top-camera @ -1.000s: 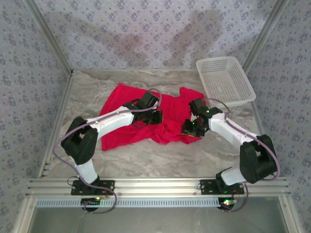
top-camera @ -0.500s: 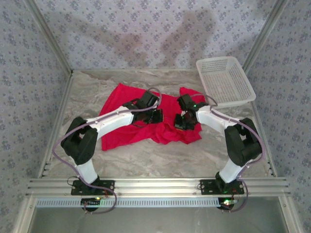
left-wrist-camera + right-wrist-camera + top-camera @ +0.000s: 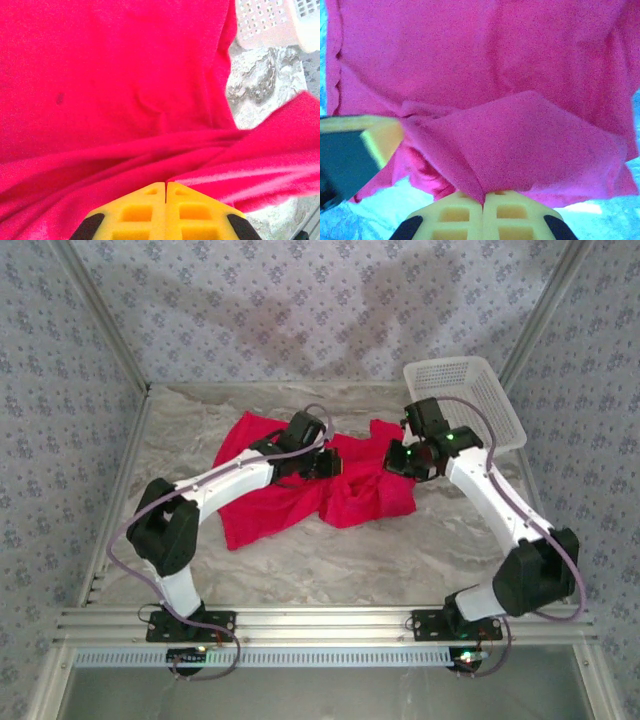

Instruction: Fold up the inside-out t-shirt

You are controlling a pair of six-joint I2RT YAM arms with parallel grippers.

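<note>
The inside-out t-shirt (image 3: 268, 502) is a bright red, rumpled heap in the middle of the table. My left gripper (image 3: 327, 463) sits on its centre. In the left wrist view its yellow fingers (image 3: 150, 200) meet tightly, with a ridge of the red cloth (image 3: 115, 75) pinched at the left gripper (image 3: 166, 184). My right gripper (image 3: 399, 460) is over the shirt's right part. In the right wrist view a raised fold of the t-shirt (image 3: 520, 135) runs into the shut right gripper (image 3: 483, 195). The other gripper's yellow finger (image 3: 382, 135) shows at the left there.
A white mesh basket (image 3: 462, 405) stands at the back right corner, just behind the right wrist, and its wall (image 3: 265, 22) shows beyond the shirt. Bare marbled table (image 3: 330, 560) lies in front of the shirt. Patterned walls enclose the left, back and right.
The right gripper shut on the shirt's right part and swung back toward the basket, its arm stretching out. The shirt's right side drew in and its near left corner slid inward.
</note>
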